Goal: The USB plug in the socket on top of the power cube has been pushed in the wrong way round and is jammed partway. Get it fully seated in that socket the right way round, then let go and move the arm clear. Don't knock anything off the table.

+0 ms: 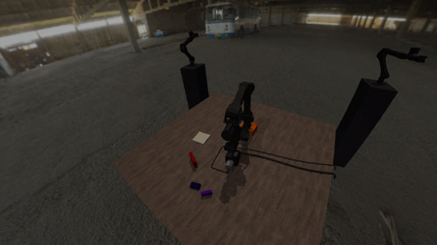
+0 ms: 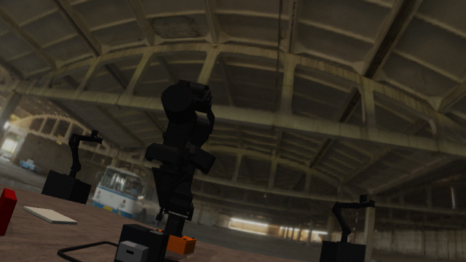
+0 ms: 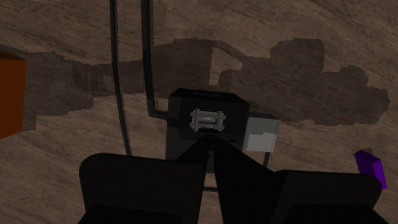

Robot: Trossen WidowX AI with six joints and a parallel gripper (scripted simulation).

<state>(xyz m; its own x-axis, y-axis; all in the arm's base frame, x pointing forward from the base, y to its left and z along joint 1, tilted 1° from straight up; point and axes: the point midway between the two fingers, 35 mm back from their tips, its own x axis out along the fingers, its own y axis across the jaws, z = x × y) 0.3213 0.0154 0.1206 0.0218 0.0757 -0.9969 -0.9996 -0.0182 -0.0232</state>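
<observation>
The black power cube (image 1: 234,156) (image 2: 136,233) (image 3: 232,107) stands on the table, with a grey block (image 2: 132,251) (image 3: 262,135) on one side. The silvery socket (image 3: 207,120) on its top shows in the wrist view, just ahead of the fingertips. My gripper (image 2: 159,217) (image 3: 210,143) points down, a little above the cube's top. Its fingers are nearly together, shut on the USB plug. A small greyish tip (image 2: 156,223) shows below the fingers in the exterior view, clear of the cube. The rest of the plug is hidden, and which way round it is cannot be told.
An orange block (image 1: 252,129) (image 2: 180,244) (image 3: 11,97) stands beyond the cube. Two black cables run from the cube's area to the table edge. A red block (image 1: 192,159) (image 2: 7,211), pale tile (image 1: 201,138) (image 2: 49,215), navy block (image 1: 195,185) and purple block (image 1: 206,193) (image 3: 371,169) lie around.
</observation>
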